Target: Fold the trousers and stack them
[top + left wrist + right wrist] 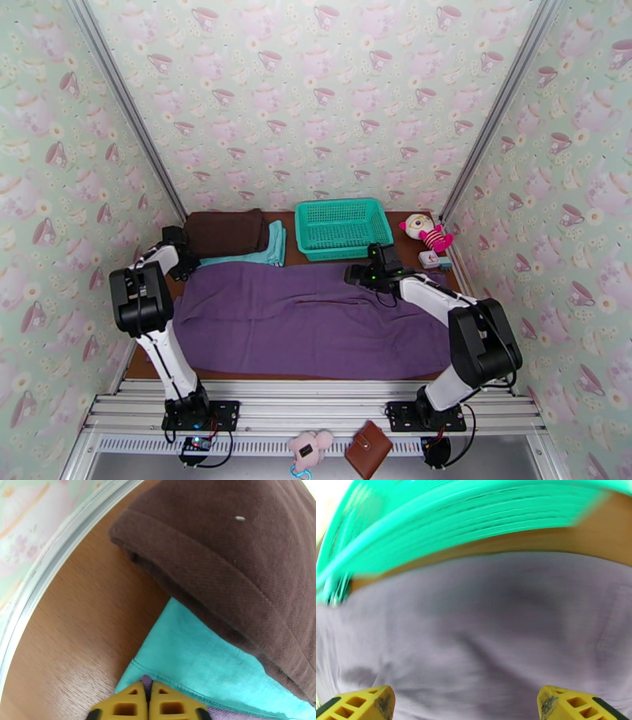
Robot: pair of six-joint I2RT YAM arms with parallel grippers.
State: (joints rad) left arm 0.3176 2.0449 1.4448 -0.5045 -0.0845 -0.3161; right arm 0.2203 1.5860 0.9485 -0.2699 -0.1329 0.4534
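Overhead, the trousers point(308, 320) lie spread across the worktop point(404, 241). The left wrist view adds the left end effector point(148, 687) clenched on their purple edge, beside the teal garment point(197, 657). The right wrist view shows the right end effector point(466, 701) released, fingers wide over the purple fabric near the basket point(434, 519).

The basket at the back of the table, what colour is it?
The basket is teal green, clearest in the top view.

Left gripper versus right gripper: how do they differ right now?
The left gripper is shut, pinching the purple soft-fabric trousers at their far left corner; the right gripper is wide open, holding nothing. The left sits beside the folded teal garment; the right beside the teal mesh basket. Both have yellow fingers at the trousers' far edge.
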